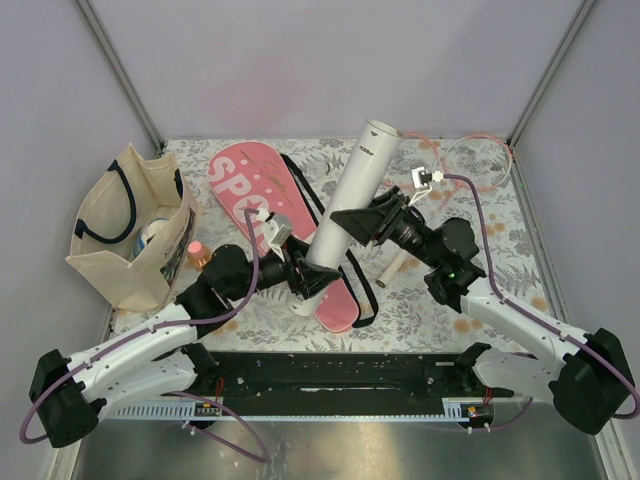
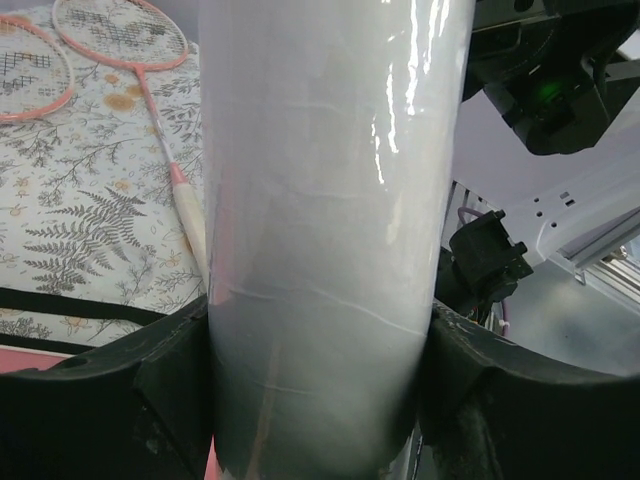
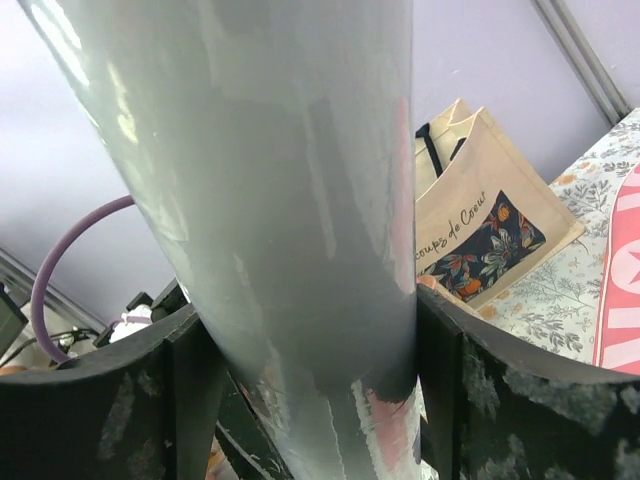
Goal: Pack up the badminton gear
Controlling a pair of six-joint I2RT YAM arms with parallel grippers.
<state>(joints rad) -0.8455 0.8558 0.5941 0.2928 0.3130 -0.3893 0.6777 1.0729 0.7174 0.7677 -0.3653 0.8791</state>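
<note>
The long white tube lies slanted over the pink "SPORT" cover, its far end raised toward the back. My left gripper is open around the tube's near end; the tube fills the left wrist view between the black fingers. My right gripper is shut on the tube's middle, which shows in the right wrist view. Two pink-framed rackets lie at the back right, their heads and a white handle on the floral cloth.
A beige tote bag with navy handles stands at the left and also shows in the right wrist view. A small orange bottle stands beside it. Grey walls close in the back and sides. A black rail runs along the near edge.
</note>
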